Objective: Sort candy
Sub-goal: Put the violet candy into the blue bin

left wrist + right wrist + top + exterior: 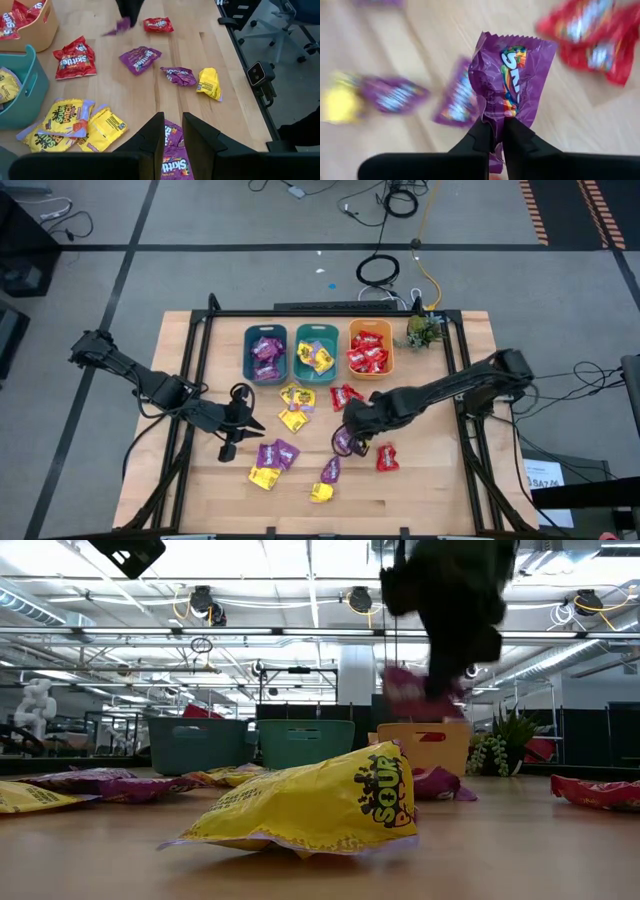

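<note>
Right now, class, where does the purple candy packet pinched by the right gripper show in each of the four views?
High view: purple Skittles packet, below centre.
Low view: hanging upper right, above the orange bin.
Left wrist view: blurred near the top edge.
Right wrist view: centre.
Shared landmark: the orange bin.

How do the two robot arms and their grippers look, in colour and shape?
Both arms are black, thin and jointed, with dark cables running along them. The left gripper and the right gripper each have two flat, matte black fingers that taper toward the tips. No markings are visible.
</note>
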### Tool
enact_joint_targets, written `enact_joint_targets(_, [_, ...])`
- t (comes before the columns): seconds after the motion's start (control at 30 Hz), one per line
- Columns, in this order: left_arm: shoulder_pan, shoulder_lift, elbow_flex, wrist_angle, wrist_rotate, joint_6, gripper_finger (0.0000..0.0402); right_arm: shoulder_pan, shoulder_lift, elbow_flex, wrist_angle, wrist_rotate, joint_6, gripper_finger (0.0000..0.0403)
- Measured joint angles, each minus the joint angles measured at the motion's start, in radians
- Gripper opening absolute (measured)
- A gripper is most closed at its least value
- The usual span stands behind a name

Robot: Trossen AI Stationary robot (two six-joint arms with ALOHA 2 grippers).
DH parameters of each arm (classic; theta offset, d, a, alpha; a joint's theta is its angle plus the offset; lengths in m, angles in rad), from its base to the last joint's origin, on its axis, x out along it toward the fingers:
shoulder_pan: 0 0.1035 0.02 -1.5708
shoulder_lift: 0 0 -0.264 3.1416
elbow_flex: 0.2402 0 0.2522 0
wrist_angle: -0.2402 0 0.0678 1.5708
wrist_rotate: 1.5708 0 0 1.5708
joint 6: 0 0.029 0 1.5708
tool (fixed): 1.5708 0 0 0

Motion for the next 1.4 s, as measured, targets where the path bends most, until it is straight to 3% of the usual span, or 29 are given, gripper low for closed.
enact_joint_targets(0.1, [0.0,0.0,0.0,0.0,0.0,0.0,0.0077,-0.015,-0.067,0.001,0.076,0.068,-0.011,0.0011])
enact_joint_targets(0.2, [0.0,0.0,0.0,-0.001,0.0,0.001,0.0077,-0.044,-0.111,0.001,0.237,0.15,-0.143,0.0011])
enact_joint_targets(0.33, [0.0,0.0,0.0,-0.001,0.0,0.02,0.0077,-0.122,-0.098,0.004,0.499,0.145,-0.336,0.0004])
enact_joint_targets(0.47, [0.0,0.0,0.0,-0.001,0.003,0.118,0.0077,-0.225,-0.005,0.074,0.58,0.102,-0.448,0.0003])
enact_joint_targets(0.6, [0.0,0.0,0.0,0.0,0.003,0.163,0.0077,-0.311,0.152,0.224,0.581,0.016,-0.543,0.0002])
enact_joint_targets(0.73, [0.0,0.0,0.0,0.0,0.003,0.159,0.0077,-0.378,0.322,0.428,0.581,-0.001,-0.612,0.0002])
enact_joint_targets(1.03, [0.0,0.0,0.0,0.0,0.003,0.159,0.0077,-0.478,0.666,0.869,0.529,-0.015,-0.52,0.0045])
enact_joint_targets(1.2, [0.0,0.0,0.0,0.0,0.003,0.159,0.0077,-0.492,0.748,1.018,0.429,-0.015,-0.53,0.0079])
enact_joint_targets(1.4, [0.0,0.0,0.0,0.001,0.003,0.159,0.0077,-0.492,0.744,1.023,0.412,-0.015,-0.531,0.0141])
